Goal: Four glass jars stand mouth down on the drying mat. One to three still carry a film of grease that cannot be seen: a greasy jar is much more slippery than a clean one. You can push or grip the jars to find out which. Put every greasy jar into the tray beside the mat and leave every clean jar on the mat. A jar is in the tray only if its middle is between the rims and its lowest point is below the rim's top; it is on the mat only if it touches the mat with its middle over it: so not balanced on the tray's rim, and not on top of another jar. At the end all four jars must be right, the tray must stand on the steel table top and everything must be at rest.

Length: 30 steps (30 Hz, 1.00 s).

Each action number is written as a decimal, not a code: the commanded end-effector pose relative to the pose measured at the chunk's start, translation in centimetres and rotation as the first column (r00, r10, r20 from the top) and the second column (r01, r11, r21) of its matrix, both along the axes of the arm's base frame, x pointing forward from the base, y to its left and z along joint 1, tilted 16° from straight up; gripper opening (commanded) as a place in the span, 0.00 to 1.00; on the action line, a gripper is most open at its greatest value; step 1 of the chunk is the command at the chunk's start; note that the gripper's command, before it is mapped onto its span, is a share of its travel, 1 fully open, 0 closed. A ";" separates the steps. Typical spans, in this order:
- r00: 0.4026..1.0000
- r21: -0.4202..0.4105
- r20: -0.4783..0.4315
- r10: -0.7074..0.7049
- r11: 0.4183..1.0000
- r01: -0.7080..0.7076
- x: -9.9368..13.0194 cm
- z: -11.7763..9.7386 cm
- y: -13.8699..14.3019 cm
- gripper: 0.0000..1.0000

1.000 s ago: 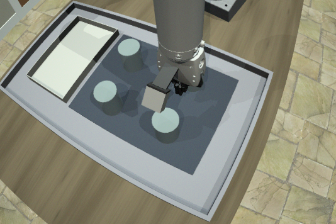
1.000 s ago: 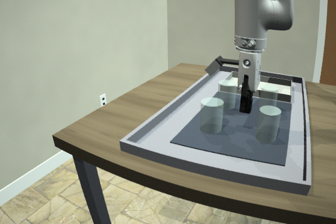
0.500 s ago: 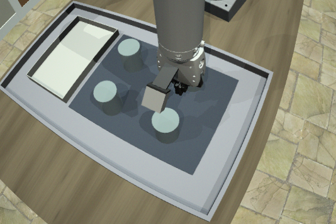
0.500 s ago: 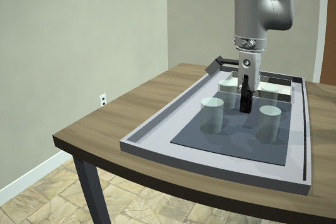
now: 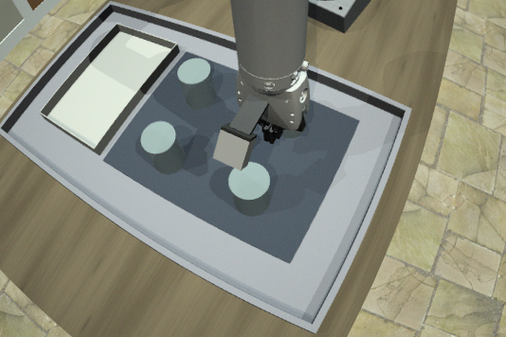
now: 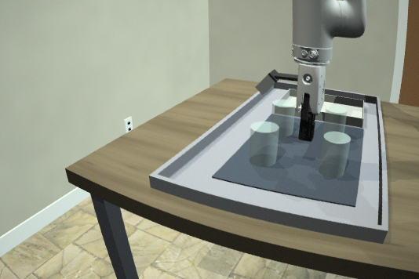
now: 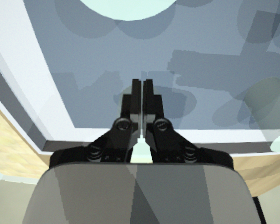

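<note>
Four pale green glass jars stand mouth down on the dark mat (image 5: pixel 189 192) (image 6: pixel 243 172) (image 7: pixel 100 55). The front jar (image 5: pixel 256 187) (image 6: pixel 264 147) (image 7: pixel 129 7) is nearest the mat's front right. The front-left jar (image 5: pixel 158 137) (image 6: pixel 282 120) and back-left jar (image 5: pixel 194 71) (image 6: pixel 335 116) stand nearer the tray (image 5: pixel 95 97) (image 6: pixel 358 110), which is empty. The back-right jar (image 6: pixel 335 159) is hidden behind the arm in the top view. My gripper (image 5: pixel 271 137) (image 6: pixel 306 138) (image 7: pixel 141 92) is shut, empty, between the front and back-right jars. Grease cannot be seen.
The steel table top (image 5: pixel 332 197) (image 6: pixel 188 179) has a raised rim around the mat and tray. The robot base (image 5: pixel 332 3) stands behind it on the wooden table. A grey plate on a bracket (image 5: pixel 233 150) (image 6: pixel 267 81) sticks out from the gripper's side.
</note>
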<state>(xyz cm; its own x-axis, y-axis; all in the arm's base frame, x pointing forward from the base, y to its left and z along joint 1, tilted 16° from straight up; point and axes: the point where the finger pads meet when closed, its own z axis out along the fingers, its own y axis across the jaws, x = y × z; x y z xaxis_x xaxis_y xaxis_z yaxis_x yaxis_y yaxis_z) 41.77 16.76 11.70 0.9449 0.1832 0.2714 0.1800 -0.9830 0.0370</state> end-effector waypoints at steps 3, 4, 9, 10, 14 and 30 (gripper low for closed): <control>1.000 0.001 0.001 0.000 1.000 0.000 0.0 0.0 0.0 0.00; 1.000 0.001 0.001 0.000 1.000 0.000 0.0 0.0 0.0 0.00; 1.000 0.001 0.001 0.000 1.000 0.000 0.0 0.0 0.0 0.00; 1.000 0.001 0.001 0.000 1.000 0.000 0.0 0.0 0.0 1.00; 1.000 0.001 0.001 0.000 1.000 0.000 0.0 0.0 0.0 1.00; 1.000 0.001 0.001 0.000 1.000 0.000 -0.2 0.8 0.0 1.00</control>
<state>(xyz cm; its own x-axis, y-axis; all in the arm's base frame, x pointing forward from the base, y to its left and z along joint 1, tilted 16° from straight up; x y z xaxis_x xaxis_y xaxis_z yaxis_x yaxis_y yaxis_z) 41.77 16.76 11.71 0.9449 0.1833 0.2713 0.1801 -0.9830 0.0370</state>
